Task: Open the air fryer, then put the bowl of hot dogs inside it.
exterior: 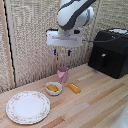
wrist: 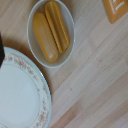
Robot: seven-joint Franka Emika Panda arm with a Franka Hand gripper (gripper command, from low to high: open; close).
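The matte-black air fryer (exterior: 111, 50) stands at the exterior view's right with its drawer shut, and the short handle (exterior: 103, 59) sticks out of its front. My gripper (exterior: 61, 52) hangs high over the table, above the pink cup, well away from the air fryer. Its blue-tipped fingers (exterior: 54, 52) are spread apart and hold nothing. The small white bowl (exterior: 48, 90) sits on the wood below, holding hot dogs (exterior: 53, 88). In the wrist view the bowl (wrist: 71, 30) carries two orange-yellow hot dogs (wrist: 50, 32); a dark fingertip shows at the left edge there.
A pink cup (exterior: 62, 74) stands just behind the bowl. A lone orange-yellow stick (exterior: 74, 88) lies beside the bowl. A large patterned plate (exterior: 28, 107) (wrist: 20, 95) lies beside the bowl towards the front. A reed screen backs the wooden table.
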